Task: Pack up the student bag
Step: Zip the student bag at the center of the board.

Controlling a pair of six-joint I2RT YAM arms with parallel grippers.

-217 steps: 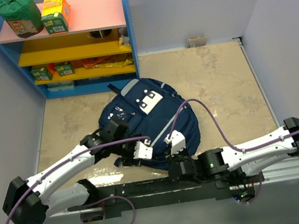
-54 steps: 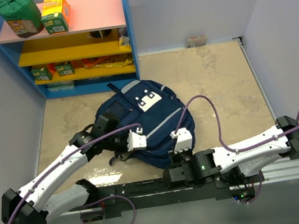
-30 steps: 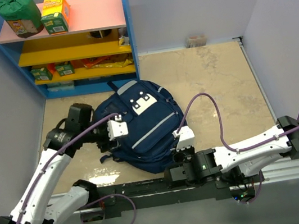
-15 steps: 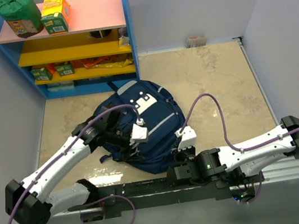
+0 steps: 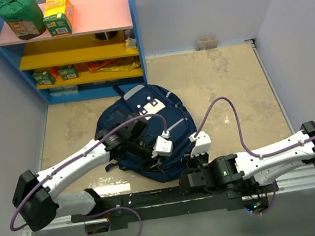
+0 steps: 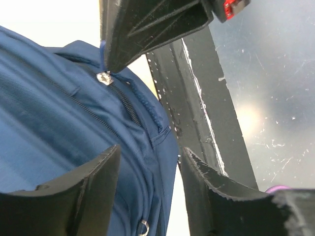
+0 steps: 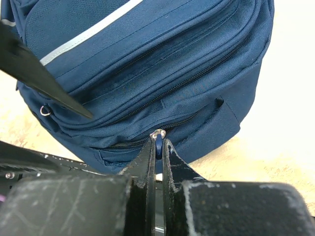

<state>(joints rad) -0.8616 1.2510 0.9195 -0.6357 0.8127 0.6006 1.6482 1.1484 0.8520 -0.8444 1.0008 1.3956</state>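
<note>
Swung in from the bag's left side, left gripper (image 6: 150,155) hovers open-jawed over the near edge of student bag (image 5: 115,118), which lies flat mid-table by the arm bases; right gripper (image 7: 157,143) is pinched shut on zipper pull (image 7: 157,134). Best move: left pins the fabric beside the pull so right drags along the track, not upward.

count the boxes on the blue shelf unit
3. A yellow-and-green box on the pink top shelf; a left green box and a right green box on the lowest yellow shelf. More may be hidden deeper in.

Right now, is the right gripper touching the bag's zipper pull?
Touching. Right wrist view: the right gripper pinches the blue zipper pull on the student bag.
</note>
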